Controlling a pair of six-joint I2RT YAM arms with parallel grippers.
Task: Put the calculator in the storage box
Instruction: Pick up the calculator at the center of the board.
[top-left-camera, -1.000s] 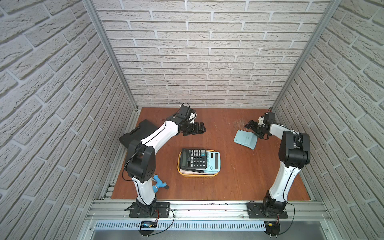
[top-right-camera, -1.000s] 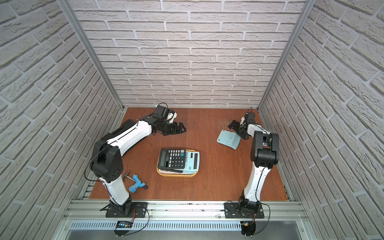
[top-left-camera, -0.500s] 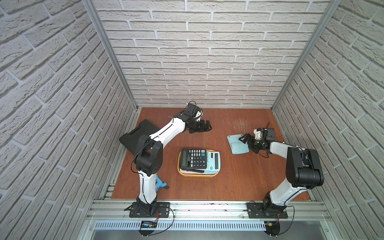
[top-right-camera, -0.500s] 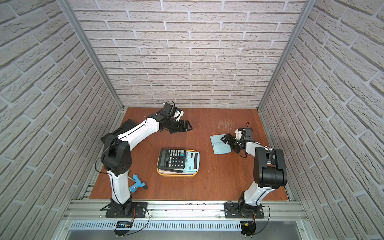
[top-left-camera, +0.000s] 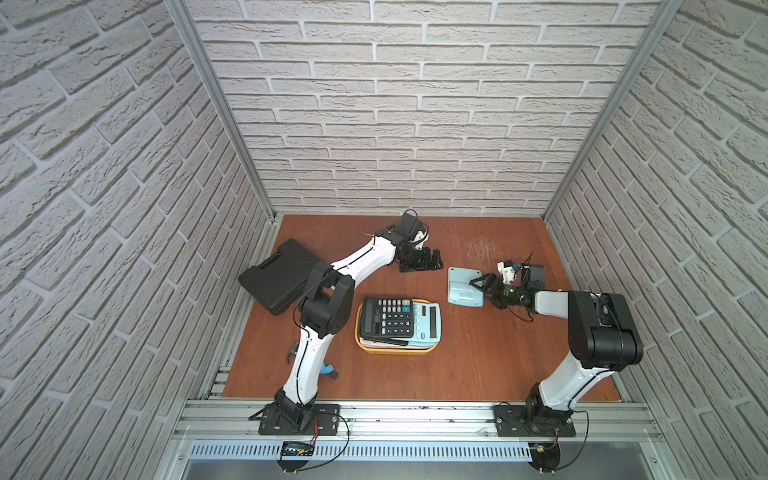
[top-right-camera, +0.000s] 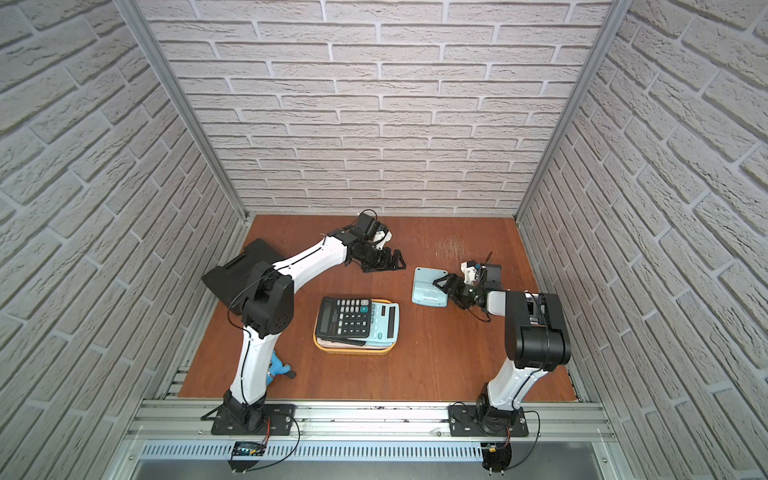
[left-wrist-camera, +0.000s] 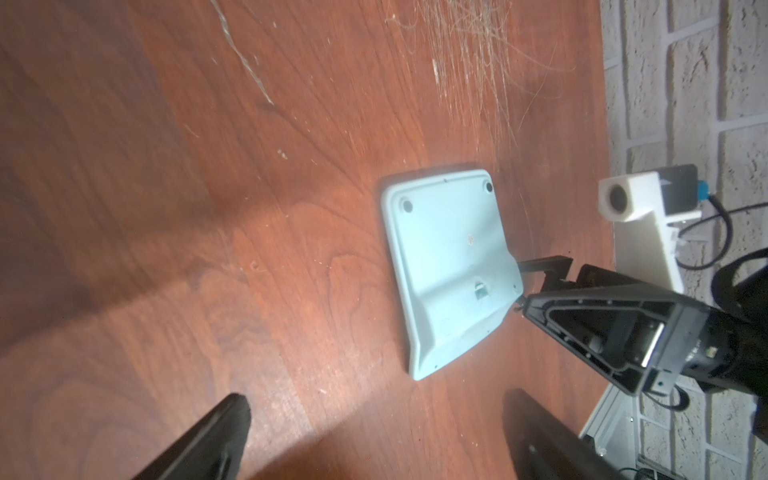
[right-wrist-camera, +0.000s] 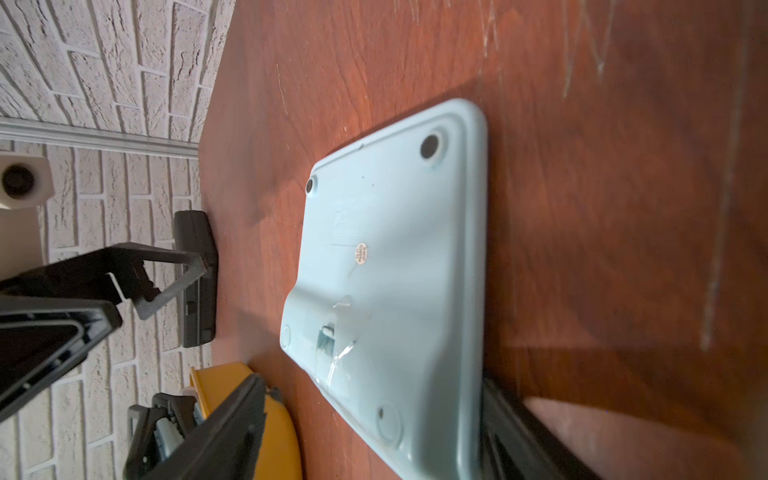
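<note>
Work is partway: the box (top-left-camera: 395, 348) mid-desk (top-left-camera: 478, 353) holds other calculators (top-left-camera: 386, 318), but one calculator (top-left-camera: 465, 287) lies face down just off the box's right rear side, close to it. Right fingers (right-wrist-camera: 232, 424) straddle its end, not yet clamped. Left fingers (left-wrist-camera: 216, 436) stand wide and empty by the rear edge.

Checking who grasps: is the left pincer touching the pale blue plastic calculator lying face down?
Apart. In the left wrist view, bare wooden table separates the left pincer from the pale blue plastic calculator.
</note>
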